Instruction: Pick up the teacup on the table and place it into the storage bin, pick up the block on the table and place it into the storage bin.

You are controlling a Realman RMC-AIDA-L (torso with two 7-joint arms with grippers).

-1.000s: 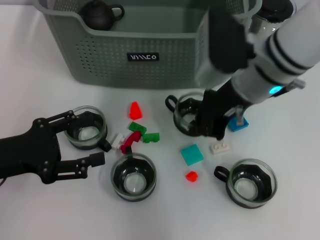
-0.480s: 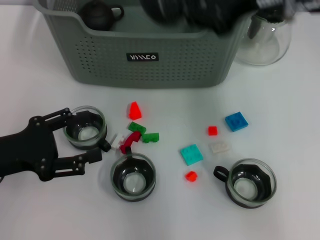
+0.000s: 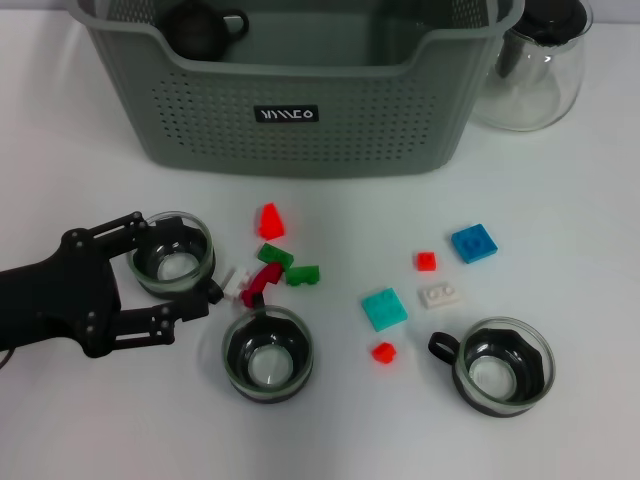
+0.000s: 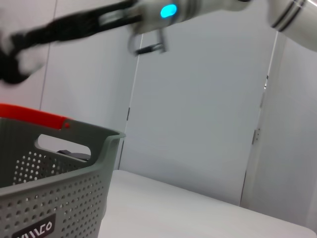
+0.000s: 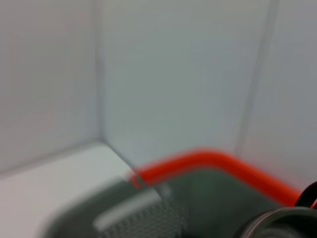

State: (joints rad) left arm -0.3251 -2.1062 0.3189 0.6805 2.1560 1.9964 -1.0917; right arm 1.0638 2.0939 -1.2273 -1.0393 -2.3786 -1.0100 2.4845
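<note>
Three glass teacups stand on the table: one at the left [image 3: 172, 262], one in the middle front [image 3: 267, 355], one at the front right [image 3: 500, 365]. My left gripper [image 3: 177, 262] is open, with its black fingers well above the left teacup. Small blocks lie scattered between the cups, among them a red cone [image 3: 269, 220], a teal tile [image 3: 384, 308] and a blue tile [image 3: 472, 243]. The grey-green storage bin [image 3: 300, 100] stands at the back. My right arm [image 4: 168, 10] shows blurred only in the left wrist view, high above the bin [image 4: 59, 173]. A dark round rim [image 5: 277, 223] sits at the edge of the right wrist view.
A black teapot [image 3: 200, 27] lies in the bin's back left corner. A clear glass pitcher [image 3: 535, 70] stands to the right of the bin. More small blocks, green [image 3: 302, 274], dark red [image 3: 262, 282], white [image 3: 439, 295] and red [image 3: 382, 352], lie mid-table.
My right arm lifted the back teacup off the table, passed over the bin and left the head view. My left gripper has stayed still above the left teacup.
</note>
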